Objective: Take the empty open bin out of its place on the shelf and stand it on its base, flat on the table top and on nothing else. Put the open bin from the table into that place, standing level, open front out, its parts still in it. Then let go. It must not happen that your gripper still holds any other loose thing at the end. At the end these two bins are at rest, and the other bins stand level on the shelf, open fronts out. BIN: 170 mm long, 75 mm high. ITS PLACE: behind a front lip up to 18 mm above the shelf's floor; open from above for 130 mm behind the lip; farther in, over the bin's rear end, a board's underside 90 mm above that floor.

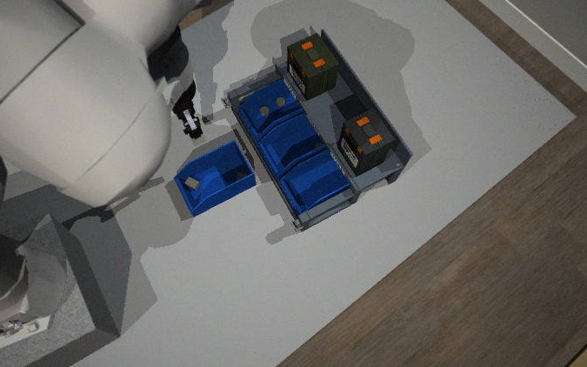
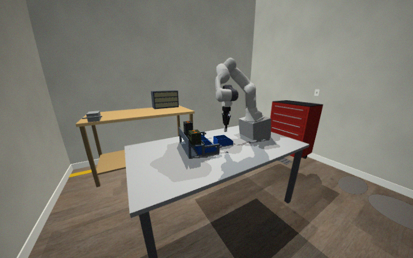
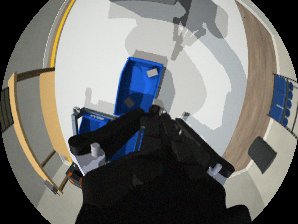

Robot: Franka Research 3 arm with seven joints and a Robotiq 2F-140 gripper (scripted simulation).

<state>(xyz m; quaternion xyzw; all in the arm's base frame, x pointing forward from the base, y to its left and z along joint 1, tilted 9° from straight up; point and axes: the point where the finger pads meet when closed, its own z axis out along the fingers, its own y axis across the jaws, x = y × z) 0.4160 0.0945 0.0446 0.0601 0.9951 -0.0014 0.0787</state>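
The table's blue bin (image 1: 215,181) (image 2: 223,140) (image 3: 136,82) stands on its base in front of the grey shelf (image 1: 327,213), rear end toward it. It holds a light block (image 1: 191,183) (image 3: 152,73) and a brown part (image 1: 241,175) (image 3: 129,102). On the shelf, the bin (image 1: 270,96) at one end holds two round parts. The middle bin (image 1: 280,144) seems to hold a small brownish part in shade. The bin (image 1: 314,183) at the other end looks empty; all three look level. My gripper (image 1: 197,138) (image 2: 225,129) (image 3: 156,105) is shut and empty, above and beside the table's bin.
An olive case (image 1: 327,64) (image 2: 195,137) and a dark case (image 1: 379,152) (image 2: 187,127) stand on the shelf's rear board, behind and above the bins. The shelf's end rails and corner posts rise beside the outer bins. The robot's pedestal (image 2: 255,129) is beyond the table's bin.
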